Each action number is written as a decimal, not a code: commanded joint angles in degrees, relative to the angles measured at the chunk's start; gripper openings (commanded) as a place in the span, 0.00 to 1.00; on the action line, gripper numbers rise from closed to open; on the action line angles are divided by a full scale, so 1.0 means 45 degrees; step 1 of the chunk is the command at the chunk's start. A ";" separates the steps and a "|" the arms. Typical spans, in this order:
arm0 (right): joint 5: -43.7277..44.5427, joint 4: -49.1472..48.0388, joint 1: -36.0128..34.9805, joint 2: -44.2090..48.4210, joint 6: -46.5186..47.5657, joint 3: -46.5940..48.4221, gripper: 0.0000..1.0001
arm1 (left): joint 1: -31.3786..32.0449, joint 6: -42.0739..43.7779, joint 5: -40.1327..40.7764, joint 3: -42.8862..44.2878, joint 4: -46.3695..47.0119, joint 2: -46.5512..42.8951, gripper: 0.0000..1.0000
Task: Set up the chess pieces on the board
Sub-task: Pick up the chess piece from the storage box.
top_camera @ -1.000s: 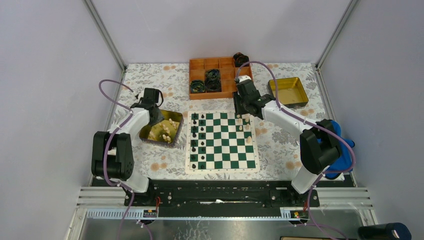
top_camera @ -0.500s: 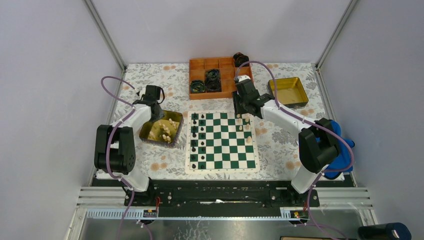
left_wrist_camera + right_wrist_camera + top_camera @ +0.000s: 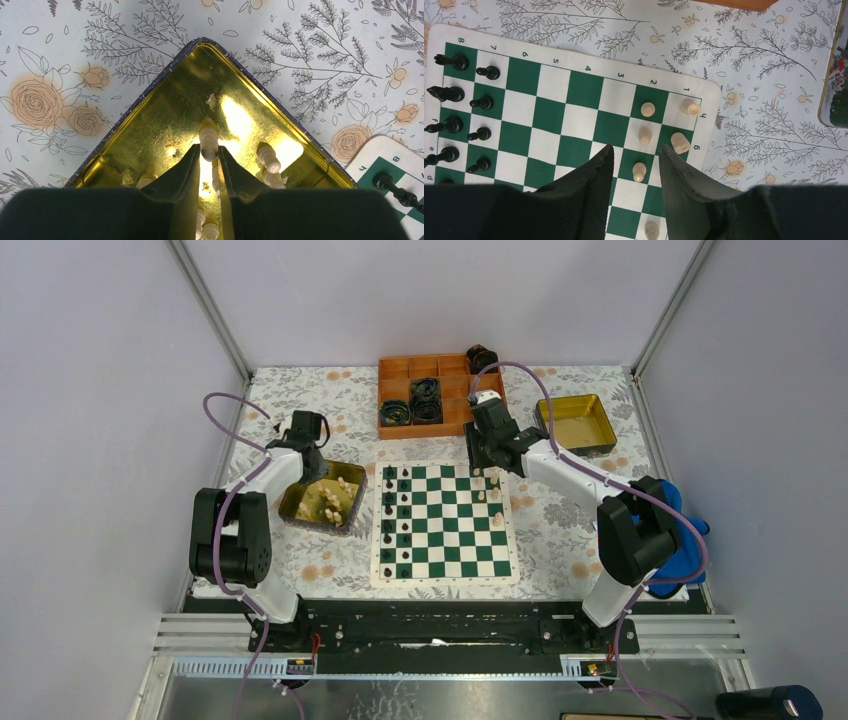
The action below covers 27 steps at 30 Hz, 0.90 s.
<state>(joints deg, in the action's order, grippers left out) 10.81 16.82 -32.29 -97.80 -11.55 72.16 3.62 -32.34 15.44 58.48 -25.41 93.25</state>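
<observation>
Left gripper: the left gripper (image 3: 208, 150) hung low over a tin well left of the flat square chessboard of dark green and white squares (image 3: 455, 530). Its black fingers (image 3: 186, 172) were drawn close, with only a slim gap. One small cream-white turned piece (image 3: 208, 139) lay right at the tips, and whether it was pinched could not be told.
Left tin: a square, dark-rimmed tin with a shiny yellow lining (image 3: 155, 120) sat just beside the chessboard's left edge.
Cream-white chess pieces: several more (image 3: 267, 159) lay loose in that tin. A few others (image 3: 647, 109) stood on the two rightmost files of the chessboard, towards its far corner.
Black chess pieces: small black turned figurines (image 3: 454, 92) stood upright in two lines down the chessboard's left side.
Tray: an orange plastic compartment tray (image 3: 400, 370) sat beyond the chessboard's far edge. It held black coiled rolls (image 3: 427, 395), and another roll was at its far right corner.
Right gripper: the right gripper (image 3: 636, 149) hovered above the chessboard's far right corner. Its dark fingers (image 3: 596, 172) stood apart and held nothing, with a cream pawn on a square below showing through the gap.
Right tin: a second yellow-lined square tin (image 3: 577, 420) sat beyond and to the right of the chessboard.
Cloth: a white floral-printed table covering (image 3: 560, 530) lay under the chessboard.
</observation>
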 commanded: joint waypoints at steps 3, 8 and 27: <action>-0.0046 -0.0261 0.0046 0.0165 0.0057 0.0266 0.46 | -0.0003 0.0165 0.0116 0.0003 0.0490 0.0125 0.23; -0.0023 -0.0241 0.0046 0.0318 0.0047 0.0139 0.45 | -0.0003 0.0099 0.0008 -0.0080 0.0502 0.0102 0.19; 0.0001 -0.0298 0.0038 0.0557 0.0047 0.0039 0.45 | -0.0003 -0.0026 0.0261 0.0572 -0.0264 -0.1028 0.04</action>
<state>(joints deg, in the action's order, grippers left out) 10.83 16.84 -32.29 -97.78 -11.55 72.12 3.60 -32.42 15.44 58.61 -25.87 91.00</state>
